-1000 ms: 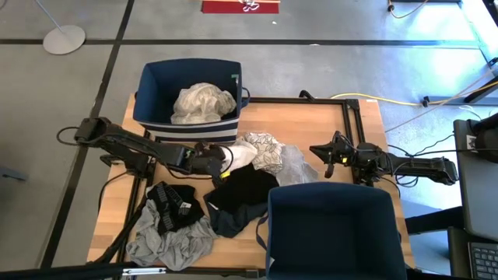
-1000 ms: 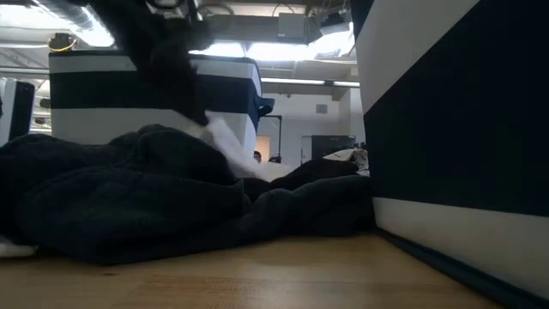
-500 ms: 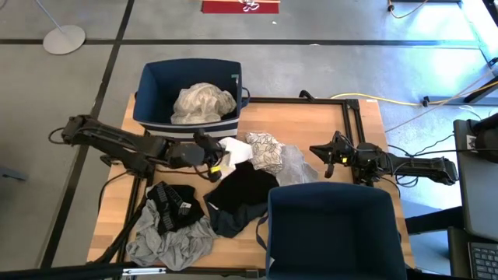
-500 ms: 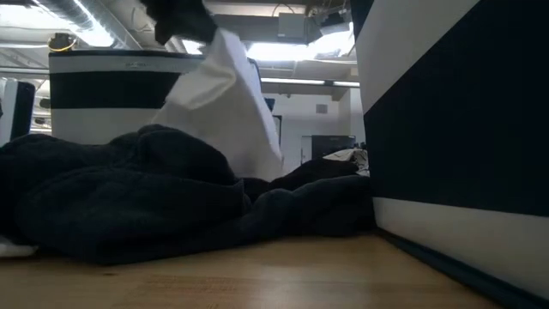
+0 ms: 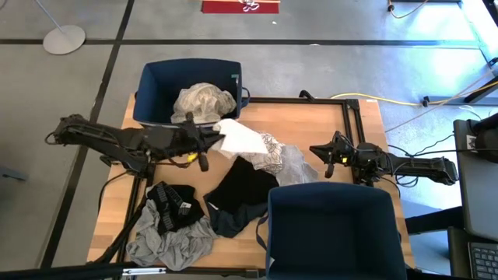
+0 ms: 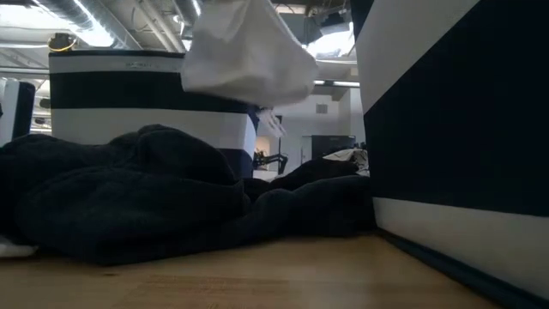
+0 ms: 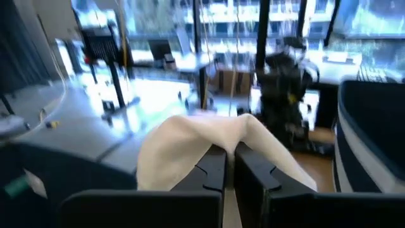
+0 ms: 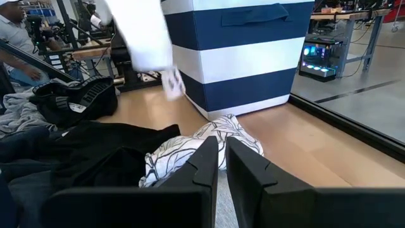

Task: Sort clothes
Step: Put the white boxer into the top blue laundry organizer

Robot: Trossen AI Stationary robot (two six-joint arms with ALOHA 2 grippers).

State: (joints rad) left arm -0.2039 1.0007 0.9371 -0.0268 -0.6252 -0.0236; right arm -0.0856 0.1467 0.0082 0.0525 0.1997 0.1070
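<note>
My left gripper (image 5: 212, 140) is shut on a white garment (image 5: 240, 140) in front of the far navy-and-white bin (image 5: 159, 78). The garment also shows high in the low view (image 6: 249, 56). A cream garment (image 5: 202, 101) lies in that bin. On the table lie a white garment with black pattern (image 5: 268, 152), a pale grey one (image 5: 297, 165), a black one (image 5: 245, 187), a navy one (image 5: 226, 222), a grey one (image 5: 171, 243) and a black striped one (image 5: 173, 202). My right gripper (image 5: 327, 159) is shut and empty at the table's right. My left gripper pinches a bunched fold of the white garment (image 7: 231, 140) between its two fingers (image 7: 212, 170). The fingers come roughly level from the table's left. The garment spreads out past the fingertips and hangs clear of the pile below (image 6: 257, 86).
A second navy bin (image 5: 334, 229) stands at the near right edge, close to the pile. The far bin's striped wall (image 6: 129, 94) stands right behind the lifted garment. Bare wood (image 5: 327, 120) lies at the far right. A person (image 8: 12, 28) shows beyond the table.
My left gripper has risen and gone toward the far bin with the white garment. The garment has come off the pile and now hangs clear above the dark clothes. My right arm has kept still.
</note>
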